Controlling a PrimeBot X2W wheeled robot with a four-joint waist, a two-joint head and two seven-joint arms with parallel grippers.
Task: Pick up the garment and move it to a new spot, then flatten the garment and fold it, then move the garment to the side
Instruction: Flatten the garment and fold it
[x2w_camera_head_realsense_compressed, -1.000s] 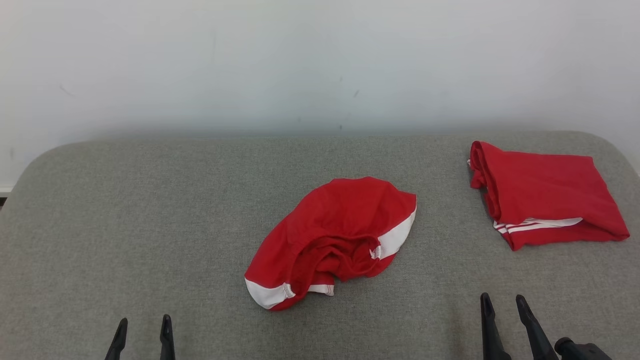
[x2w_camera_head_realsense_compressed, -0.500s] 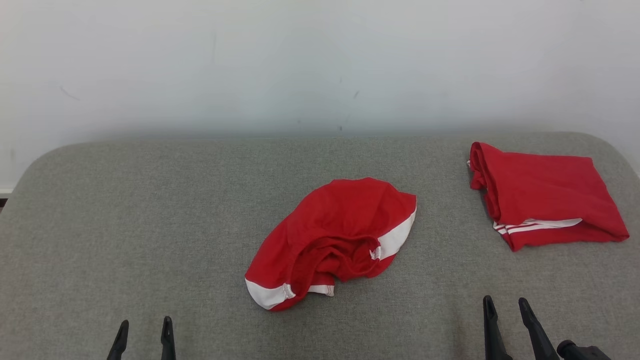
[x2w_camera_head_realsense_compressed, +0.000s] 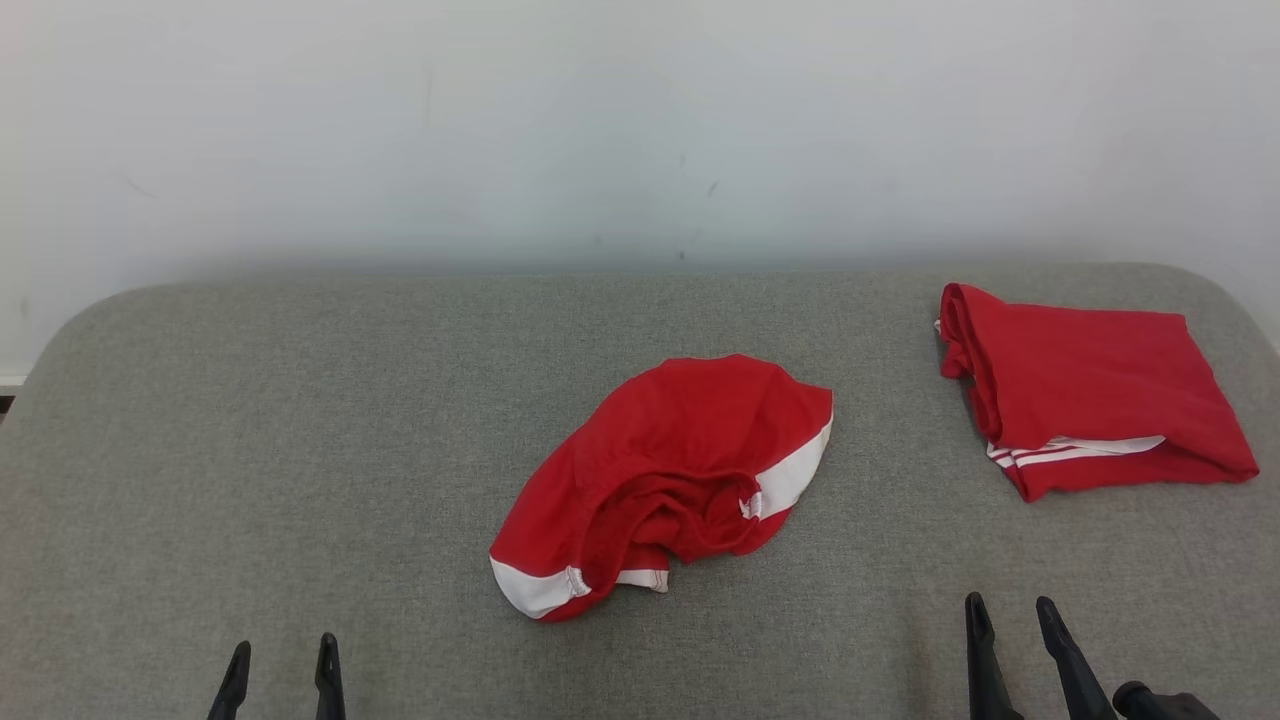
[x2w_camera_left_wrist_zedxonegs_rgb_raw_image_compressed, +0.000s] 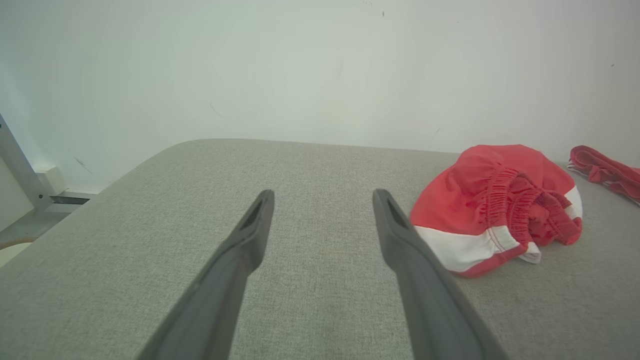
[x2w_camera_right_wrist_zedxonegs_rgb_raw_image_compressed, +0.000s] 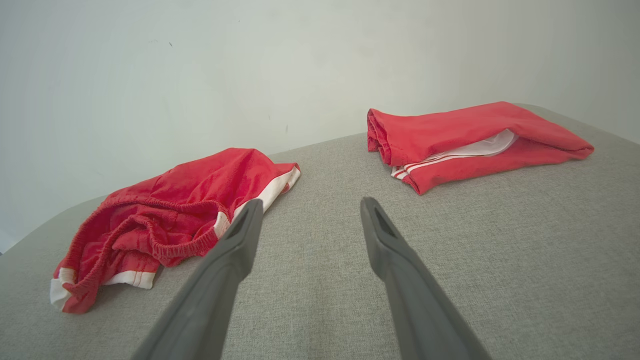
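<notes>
Two red garments lie on a grey fabric tabletop (x2w_camera_head_realsense_compressed: 300, 420) in the head view. The crumpled garment (x2w_camera_head_realsense_compressed: 665, 480) sits near the middle. A folded garment (x2w_camera_head_realsense_compressed: 1090, 385) rests well apart from it at the far right. The left fingers (x2w_camera_head_realsense_compressed: 283, 645) at the lower left and the right fingers (x2w_camera_head_realsense_compressed: 1008, 602) at the lower right are spread open and empty, both short of the cloth. The likely risk here is reaching for the wrong piece, since both are the same red and the right fingers sit about as near the folded one. The crumpled piece looks like shorts, bunched into a rounded heap with white bands along two edges.

In the left wrist view, the open left fingers (x2w_camera_left_wrist_zedxonegs_rgb_raw_image_compressed: 323, 192) point at bare tabletop, with the crumpled garment (x2w_camera_left_wrist_zedxonegs_rgb_raw_image_compressed: 480, 200) off to their right. A straight advance would probably miss it. A pinch on the top layer alone could lift it lopsided, so that it lands bunched again. The gathered elastic waistband is visible, turned inward and rumpled.

In the right wrist view, the open right fingers (x2w_camera_right_wrist_zedxonegs_rgb_raw_image_compressed: 312, 201) aim between the two pieces. The crumpled garment (x2w_camera_right_wrist_zedxonegs_rgb_raw_image_compressed: 190, 200) is just beside the left fingertip and the folded garment (x2w_camera_right_wrist_zedxonegs_rgb_raw_image_compressed: 470, 135) lies farther off. Drifting right could disturb the folded one. The heap's waistband gapes open and a white hem is tucked beneath it.
</notes>
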